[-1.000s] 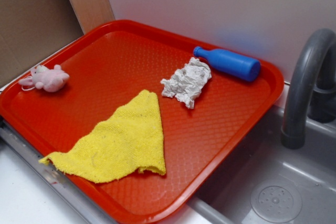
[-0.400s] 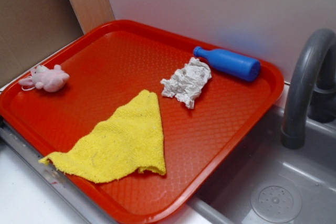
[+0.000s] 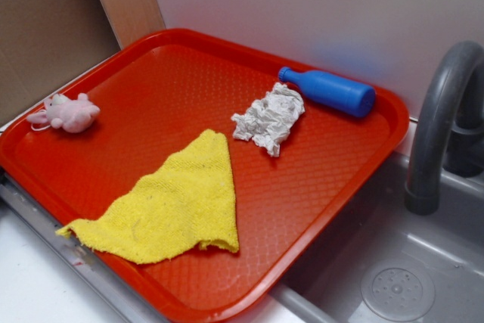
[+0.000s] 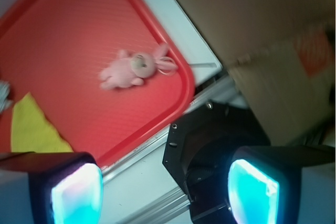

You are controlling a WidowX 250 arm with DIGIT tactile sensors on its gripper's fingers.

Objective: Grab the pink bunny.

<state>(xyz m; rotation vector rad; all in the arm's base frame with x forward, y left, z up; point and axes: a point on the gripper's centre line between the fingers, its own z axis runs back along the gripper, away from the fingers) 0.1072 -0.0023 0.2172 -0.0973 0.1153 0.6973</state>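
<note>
Since the pink bunny [image 4: 134,70] lies by the edge of the red tray [image 4: 68,30], the end effector [image 4: 165,195], spread wide and far off, could bump the rim and miss.

Only the wrist view shows the robot. The end effector [image 4: 165,195] has two fingers [image 4: 76,187] with dark, almost black outer shells and rounded pads that glow in cyan, the left pad with a soft pink tint. Between them sits a black angular mount [image 4: 202,153] with small silver screws [image 4: 174,127] on its edge.
</note>
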